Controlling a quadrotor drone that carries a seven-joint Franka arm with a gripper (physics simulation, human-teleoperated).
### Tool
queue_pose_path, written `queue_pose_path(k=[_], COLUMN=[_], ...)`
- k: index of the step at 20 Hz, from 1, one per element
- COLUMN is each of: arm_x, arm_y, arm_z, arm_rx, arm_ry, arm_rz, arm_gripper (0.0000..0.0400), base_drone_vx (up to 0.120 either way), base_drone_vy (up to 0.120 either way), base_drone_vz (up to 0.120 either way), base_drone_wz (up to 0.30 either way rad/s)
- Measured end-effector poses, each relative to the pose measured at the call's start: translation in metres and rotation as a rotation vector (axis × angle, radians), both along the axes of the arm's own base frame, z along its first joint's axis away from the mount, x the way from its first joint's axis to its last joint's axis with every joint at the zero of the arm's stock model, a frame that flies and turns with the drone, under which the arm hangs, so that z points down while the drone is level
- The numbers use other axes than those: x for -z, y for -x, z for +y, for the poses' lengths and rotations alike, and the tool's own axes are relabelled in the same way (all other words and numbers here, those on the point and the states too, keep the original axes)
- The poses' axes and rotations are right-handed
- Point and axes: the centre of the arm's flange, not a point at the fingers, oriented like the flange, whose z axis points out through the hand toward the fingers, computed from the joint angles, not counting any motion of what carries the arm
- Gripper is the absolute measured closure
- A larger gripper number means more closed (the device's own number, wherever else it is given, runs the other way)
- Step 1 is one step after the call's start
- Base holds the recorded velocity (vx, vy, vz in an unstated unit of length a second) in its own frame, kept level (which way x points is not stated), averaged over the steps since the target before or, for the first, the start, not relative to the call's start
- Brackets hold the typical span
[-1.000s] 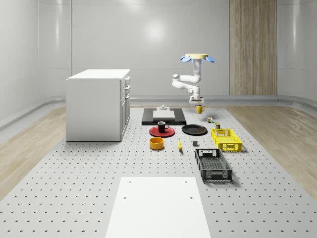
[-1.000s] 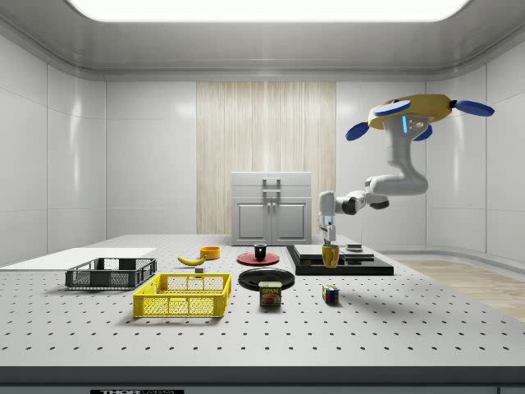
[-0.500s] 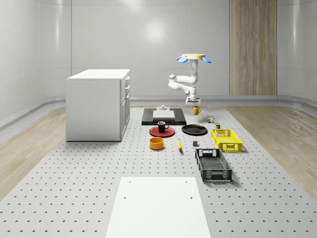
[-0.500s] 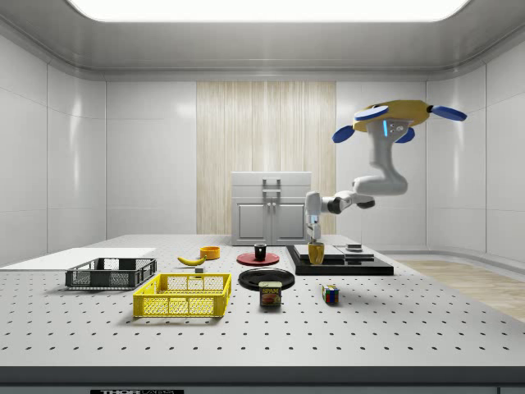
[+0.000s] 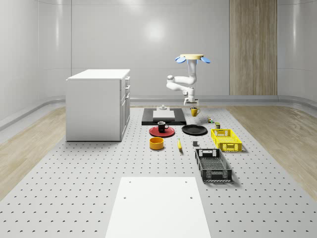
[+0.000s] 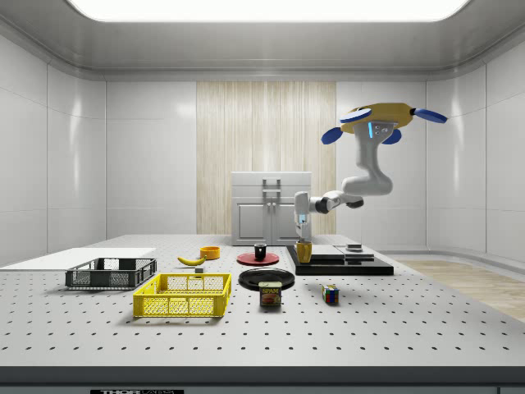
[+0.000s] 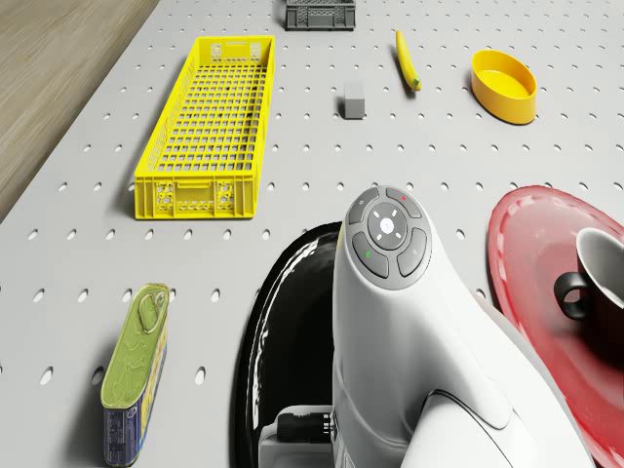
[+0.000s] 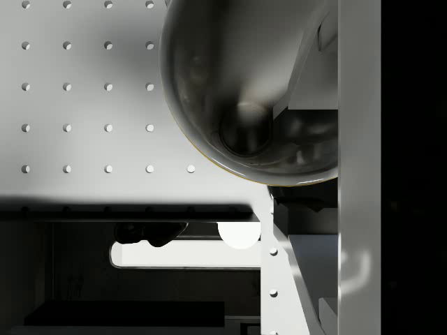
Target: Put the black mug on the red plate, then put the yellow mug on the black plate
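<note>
The yellow mug [image 5: 194, 111] hangs in the air with my gripper [image 5: 192, 106] shut on its rim. It is held just past the far edge of the black plate [image 5: 194, 130], above the table. In the side view the yellow mug [image 6: 304, 252] is a little right of the black plate [image 6: 267, 278]. The wrist view looks into the mug [image 8: 244, 91]. The black mug [image 5: 162, 126] stands on the red plate [image 5: 162, 132], as the drone view also shows: black mug [image 7: 600, 273], red plate [image 7: 531, 244]. The drone [image 5: 189, 58] hovers above the table's far part.
A white cabinet [image 5: 99, 104] stands at the whole-scene view's left, a black platform [image 5: 163, 118] behind the plates. Near the plates lie a yellow bowl [image 5: 157, 143], a banana [image 5: 179, 144], a yellow crate [image 5: 226, 139], a black crate [image 5: 213, 165], a can [image 7: 132, 390] and a cube [image 6: 330, 294].
Drone, arm and held yellow mug have shifted toward the whole-scene view's left, nearer the black plate. The mug stays in the gripper. The black mug has not moved.
</note>
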Motion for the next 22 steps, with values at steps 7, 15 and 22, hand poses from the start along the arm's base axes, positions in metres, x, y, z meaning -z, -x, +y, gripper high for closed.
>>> queue_pose_path(k=[7, 15, 22], arm_x=[0.0, 0.0, 0.0], arm_y=[0.0, 0.0, 0.0], arm_z=[0.0, 0.0, 0.0], arm_rx=[0.0, 0.0, 0.0], arm_ry=[0.0, 0.0, 0.0], arm_rz=[0.0, 0.0, 0.0], arm_gripper=[0.029, 0.029, 0.029], base_drone_vx=[0.12, 0.12, 0.12], base_drone_vy=[-0.023, -0.025, 0.0], base_drone_vz=[-0.103, 0.0, -0.046], base_drone_wz=[0.0, 0.0, 0.0])
